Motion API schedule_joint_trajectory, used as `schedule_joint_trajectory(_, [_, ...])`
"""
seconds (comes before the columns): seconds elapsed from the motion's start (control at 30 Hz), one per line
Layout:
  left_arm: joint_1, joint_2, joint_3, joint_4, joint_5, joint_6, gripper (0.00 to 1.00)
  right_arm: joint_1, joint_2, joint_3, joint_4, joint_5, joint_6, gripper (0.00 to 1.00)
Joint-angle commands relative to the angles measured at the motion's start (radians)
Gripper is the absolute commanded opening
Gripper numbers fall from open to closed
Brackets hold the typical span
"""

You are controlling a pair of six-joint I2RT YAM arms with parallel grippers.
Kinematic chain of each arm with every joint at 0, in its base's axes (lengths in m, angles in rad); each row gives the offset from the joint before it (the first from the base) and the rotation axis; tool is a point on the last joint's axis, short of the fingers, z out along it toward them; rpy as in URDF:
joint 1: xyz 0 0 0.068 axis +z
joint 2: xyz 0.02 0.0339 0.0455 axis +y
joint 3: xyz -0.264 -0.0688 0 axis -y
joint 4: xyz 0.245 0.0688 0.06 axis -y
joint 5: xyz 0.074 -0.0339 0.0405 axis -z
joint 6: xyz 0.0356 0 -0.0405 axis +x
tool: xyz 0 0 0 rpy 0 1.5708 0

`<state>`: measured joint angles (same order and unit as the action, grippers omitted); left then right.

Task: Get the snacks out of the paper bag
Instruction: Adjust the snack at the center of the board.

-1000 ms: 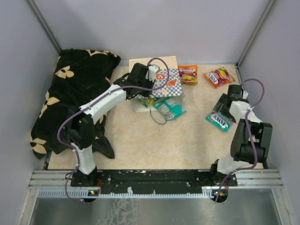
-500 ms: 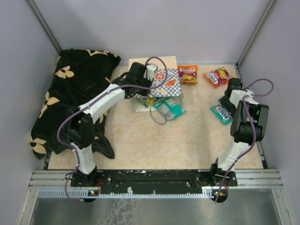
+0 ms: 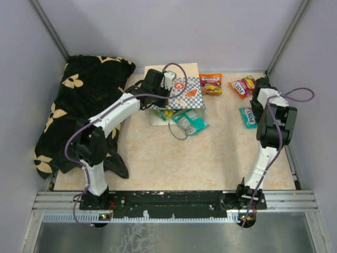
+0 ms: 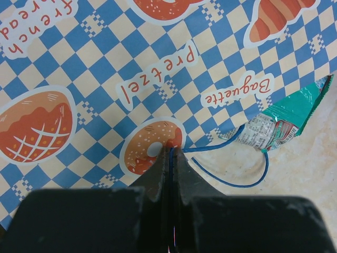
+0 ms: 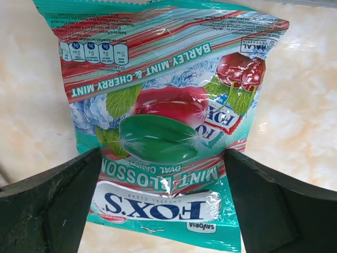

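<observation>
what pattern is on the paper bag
The paper bag has blue-and-cream checks with orange bread pictures; clearest in left wrist view.

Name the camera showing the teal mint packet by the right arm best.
Right wrist: the teal packet fills the frame, label readable, framed by the open right gripper. The top camera shows a small sliver beside the arm; the left wrist camera misses it.

Five packets are in view. One orange (image 3: 210, 83) and one red (image 3: 243, 86) lie beyond and left of the right claw (image 5: 162, 158). One teal (image 3: 247, 117) sits between its fingers. Another teal (image 3: 190, 122) and a yellow-green one (image 3: 167, 113) lie near the left claw (image 4: 169, 153). One bag (image 3: 184, 89) is under that claw. One cloth (image 3: 89, 100) lies to its left.
</observation>
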<state>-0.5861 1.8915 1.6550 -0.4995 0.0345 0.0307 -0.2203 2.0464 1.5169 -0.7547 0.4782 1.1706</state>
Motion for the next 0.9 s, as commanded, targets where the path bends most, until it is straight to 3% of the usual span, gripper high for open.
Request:
schedule_joint_trajectory(0.0, [0.008, 0.035, 0.05, -0.026, -0.01, 0.015, 0.0, 0.044, 0.112, 0.103, -0.007, -0.032, 0.143, 0.99])
schedule_joint_trajectory(0.27, [0.017, 0.053, 0.084, -0.049, -0.03, 0.023, 0.0, 0.113, 0.234, 0.289, -0.073, -0.018, 0.238, 0.99])
schedule_joint_trajectory(0.6, [0.02, 0.046, 0.098, -0.086, -0.049, 0.035, 0.0, 0.144, 0.24, 0.376, -0.114, 0.003, 0.356, 0.98])
schedule_joint_trajectory(0.7, [0.02, 0.039, 0.101, -0.086, -0.049, 0.029, 0.0, 0.144, 0.194, 0.31, -0.123, 0.025, 0.365, 0.99])
schedule_joint_trajectory(0.87, [0.021, 0.029, 0.104, -0.08, -0.035, 0.014, 0.0, 0.118, 0.069, 0.087, 0.037, 0.014, 0.304, 0.99])
